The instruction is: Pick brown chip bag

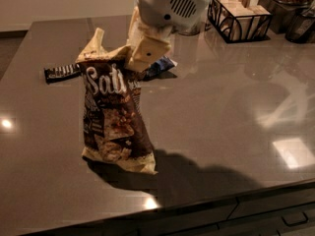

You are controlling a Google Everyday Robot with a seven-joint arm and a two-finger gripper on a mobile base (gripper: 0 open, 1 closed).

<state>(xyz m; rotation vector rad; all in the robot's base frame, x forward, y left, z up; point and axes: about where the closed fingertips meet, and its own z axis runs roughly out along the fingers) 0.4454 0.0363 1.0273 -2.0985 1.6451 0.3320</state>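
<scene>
The gripper [138, 58] sits high over the back-left part of the grey countertop [231, 127], and its pale fingers [148, 49] are pressed together on the crumpled top edge of the brown chip bag [114, 119]. So the grasp reads as made. The bag hangs upright from that pinch with its white lettering facing the camera and its pale lower seam down near the counter. It casts a broad shadow forward and to the right. I judge the grip secured and the lift underway. What looks left is to get the whole bag clear of the surface and carry it off without the foil slipping out of the pinch. Whether the bottom seam touches the counter or floats just above it, I cannot tell, because bag and shadow merge there. The far finger is mostly hidden behind the bag's top flap, and the arm above the white wrist housing [170, 4] is cut off by the frame. Just behind the bag, a small black candy bar [62, 72] lies to one side and a dark-blue chip bag [160, 66] peeks out on the other, largely covered. Well apart at the back stands a wire basket [239, 14], its contents hard to make out.
</scene>
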